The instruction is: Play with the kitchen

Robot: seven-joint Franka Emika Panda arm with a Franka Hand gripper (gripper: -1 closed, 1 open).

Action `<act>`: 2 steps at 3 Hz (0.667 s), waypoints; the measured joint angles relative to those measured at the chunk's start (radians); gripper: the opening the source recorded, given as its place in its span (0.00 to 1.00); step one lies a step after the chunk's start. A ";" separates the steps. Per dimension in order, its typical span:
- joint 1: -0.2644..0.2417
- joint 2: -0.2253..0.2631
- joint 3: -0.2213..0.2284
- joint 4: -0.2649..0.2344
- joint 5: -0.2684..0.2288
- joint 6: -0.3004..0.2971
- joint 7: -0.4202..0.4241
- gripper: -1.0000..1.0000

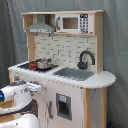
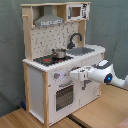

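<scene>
The kitchen (image 1: pixel 65 75) is a tall white and light-wood toy unit with a range hood (image 1: pixel 40 26), a black faucet (image 1: pixel 86 59) and a grey sink (image 1: pixel 74 73). In the second exterior view the kitchen (image 2: pixel 37 75) shows its windowed oven door (image 2: pixel 65 96) with knobs (image 2: pixel 56 76) above it. My gripper (image 2: pixel 74 75) hovers level with the knob panel, just to the second exterior view's right of the knobs and in front of the kitchen. In the first exterior view my gripper (image 1: pixel 36 86) shows at the lower left against the kitchen's front.
A metal pot (image 2: pixel 59 53) sits on the stove beside the sink. A toy microwave (image 1: pixel 75 22) fills the right part of the top shelf. The kitchen stands on a wooden surface (image 2: pixel 30 119) before a grey curtain (image 1: pixel 117 50).
</scene>
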 joint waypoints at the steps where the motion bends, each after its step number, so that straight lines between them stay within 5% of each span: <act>1: 0.001 0.000 -0.001 -0.004 0.006 0.000 0.088 0.00; 2: 0.001 0.001 -0.001 -0.004 0.006 0.002 0.204 0.00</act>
